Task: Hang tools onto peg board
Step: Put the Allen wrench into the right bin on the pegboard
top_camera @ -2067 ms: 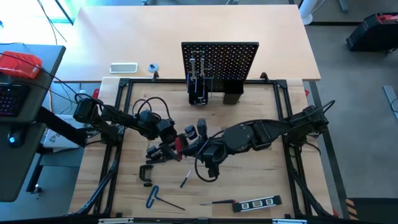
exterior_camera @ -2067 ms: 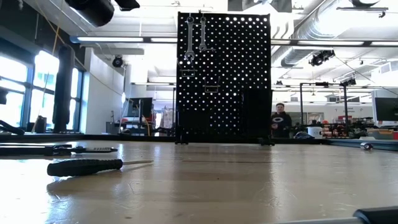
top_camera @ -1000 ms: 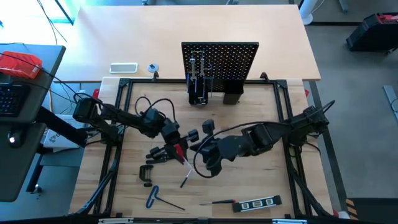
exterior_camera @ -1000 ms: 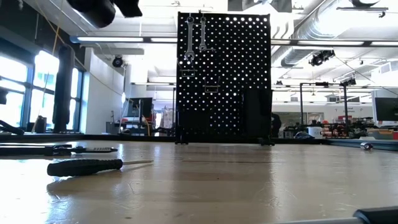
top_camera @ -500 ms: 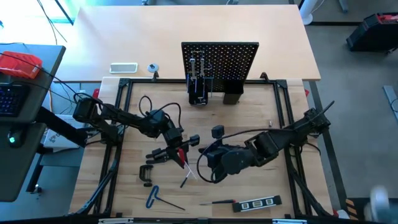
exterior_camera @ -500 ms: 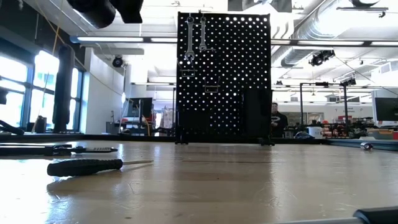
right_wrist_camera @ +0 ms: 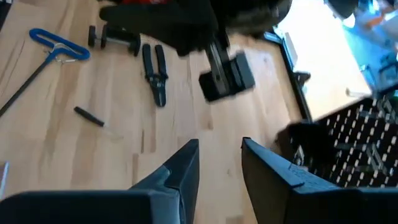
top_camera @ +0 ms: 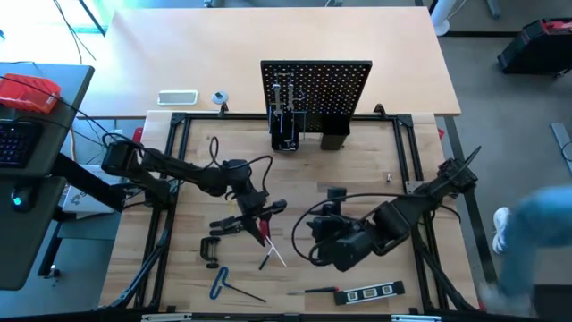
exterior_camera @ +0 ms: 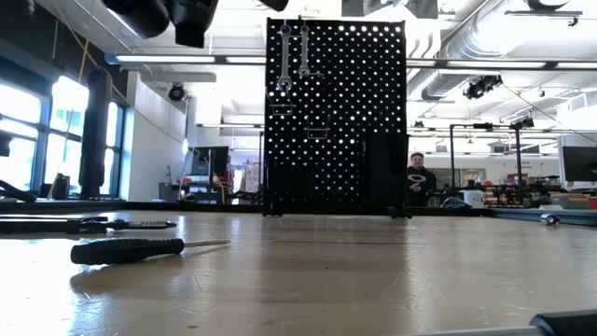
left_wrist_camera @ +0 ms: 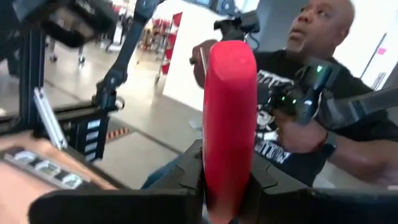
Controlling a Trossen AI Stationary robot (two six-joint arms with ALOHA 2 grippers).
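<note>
a smooth red-handled screwdriver (left_wrist_camera: pixel 229 124) sits clamped in the left claw (left_wrist_camera: pixel 225 186); right claw (right_wrist_camera: pixel 219 165) parted, empty.

Left gripper (left_wrist_camera: pixel 227 190) clamps a red handle (left_wrist_camera: pixel 229 112).

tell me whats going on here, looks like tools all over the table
A two-armed robot is hanging tools on the peg board. Two silver wrenches hang on it. The left gripper is shut on a red-handled tool, held above the table. The right gripper is open and empty, off to the right. Pliers, a C-clamp, a blue-handled hex key and a level lie on the table.
</note>
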